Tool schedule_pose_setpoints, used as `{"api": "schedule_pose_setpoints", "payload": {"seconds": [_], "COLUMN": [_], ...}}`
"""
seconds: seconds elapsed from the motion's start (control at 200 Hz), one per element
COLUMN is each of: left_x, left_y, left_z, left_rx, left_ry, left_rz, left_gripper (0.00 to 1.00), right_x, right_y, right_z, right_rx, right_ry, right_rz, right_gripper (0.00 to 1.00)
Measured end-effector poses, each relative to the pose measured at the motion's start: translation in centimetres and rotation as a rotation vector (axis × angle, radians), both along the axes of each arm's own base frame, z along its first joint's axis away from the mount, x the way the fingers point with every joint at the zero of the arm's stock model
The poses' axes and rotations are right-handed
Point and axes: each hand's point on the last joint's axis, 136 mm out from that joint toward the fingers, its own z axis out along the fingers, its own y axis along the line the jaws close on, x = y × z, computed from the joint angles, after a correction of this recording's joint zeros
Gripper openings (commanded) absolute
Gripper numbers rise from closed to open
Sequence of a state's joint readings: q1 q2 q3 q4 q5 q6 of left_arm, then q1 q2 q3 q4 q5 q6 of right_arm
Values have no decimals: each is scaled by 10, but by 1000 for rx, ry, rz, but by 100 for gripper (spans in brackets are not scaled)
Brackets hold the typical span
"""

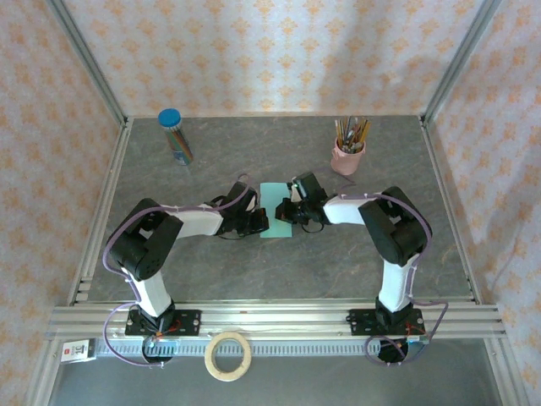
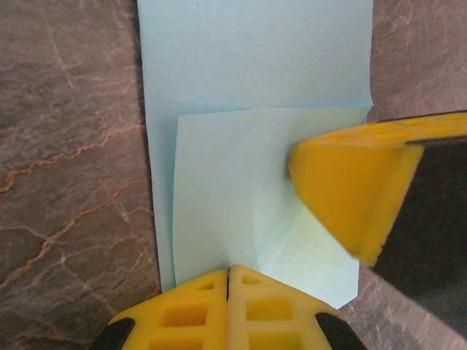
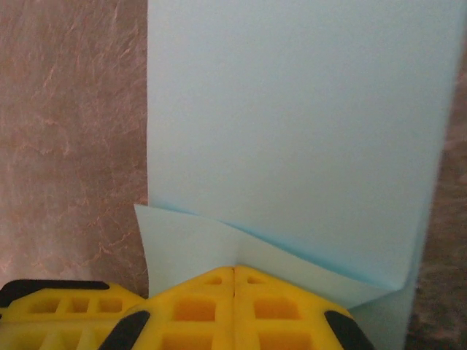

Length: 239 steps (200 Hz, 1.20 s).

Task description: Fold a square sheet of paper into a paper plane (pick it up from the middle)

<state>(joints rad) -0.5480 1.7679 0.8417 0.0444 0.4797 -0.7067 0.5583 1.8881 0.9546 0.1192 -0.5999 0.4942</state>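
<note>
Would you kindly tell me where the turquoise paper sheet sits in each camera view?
Top external: sheet at picture centre, mid-table.
Left wrist: sheet upper middle, a flap folded over it.
Right wrist: sheet centre and right, reaching the top edge.
Shared landmark: grey marbled tabletop beside it.

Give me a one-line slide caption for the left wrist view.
The left gripper, shut, and the right gripper rest on a folded flap of the turquoise paper on the grey table.

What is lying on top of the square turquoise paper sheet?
A folded-over flap of the square sheet of paper itself lies on it. The left gripper and right gripper, both closed, sit over the flap. The paper beneath their fingers is covered.
</note>
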Motion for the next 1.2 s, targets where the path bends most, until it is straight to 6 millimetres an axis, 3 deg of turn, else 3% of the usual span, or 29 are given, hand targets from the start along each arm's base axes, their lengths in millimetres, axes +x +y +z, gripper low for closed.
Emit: {"api": "schedule_pose_setpoints", "payload": {"seconds": [0.335, 0.42, 0.581, 0.681, 0.766, 0.906, 1.196], "left_x": [1, 2, 11, 21, 27, 36, 42], "left_y": [-1, -2, -6, -8, -8, -5, -8], "left_z": [0, 3, 15, 31, 41, 46, 43], "left_rx": [-4, -3, -13, -31, -53, -90, -119], "left_ry": [-2, 6, 13, -24, -45, -57, -64], "left_rz": [-1, 0, 30, 60, 82, 113, 113], "left_gripper": [0, 1, 21, 27, 33, 36, 36], "right_x": [37, 35, 28, 24, 18, 2, -6], "right_y": [-63, -63, -61, -60, -60, -61, -46], "right_z": [11, 33, 89, 106, 103, 82, 70], "right_rx": [-51, -22, 71, 123, 144, 159, 194], "right_ry": [-31, -72, -174, -201, -179, -103, -41], "right_rz": [-255, -262, -264, -266, -272, -281, -274], "right_gripper": [2, 4, 15, 22, 29, 35, 37]}}
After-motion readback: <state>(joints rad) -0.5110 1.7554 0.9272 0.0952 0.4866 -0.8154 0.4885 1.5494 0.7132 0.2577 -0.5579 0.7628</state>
